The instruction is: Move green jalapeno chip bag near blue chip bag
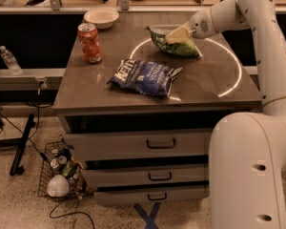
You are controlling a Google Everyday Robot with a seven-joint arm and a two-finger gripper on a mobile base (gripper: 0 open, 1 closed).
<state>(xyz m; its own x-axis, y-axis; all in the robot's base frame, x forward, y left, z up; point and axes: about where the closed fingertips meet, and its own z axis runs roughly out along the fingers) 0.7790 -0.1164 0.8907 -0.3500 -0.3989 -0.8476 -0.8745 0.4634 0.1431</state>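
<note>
The green jalapeno chip bag (pixel 177 46) is at the back right of the dark table top (pixel 86 89), inside a white ring of light. My gripper (pixel 175 35) comes in from the right and is shut on the bag's upper part. The bag's lower edge seems to rest on the table. The blue chip bag (pixel 145 77) lies flat near the middle of the table, in front and to the left of the green bag, with a gap between the two.
A red soda can (pixel 90 43) stands at the left of the table, and a white bowl (pixel 101 17) sits behind it. Drawers are under the table top. A wire basket of mostly cans (pixel 62 175) stands on the floor at left. My robot body (pixel 250 171) is at front right.
</note>
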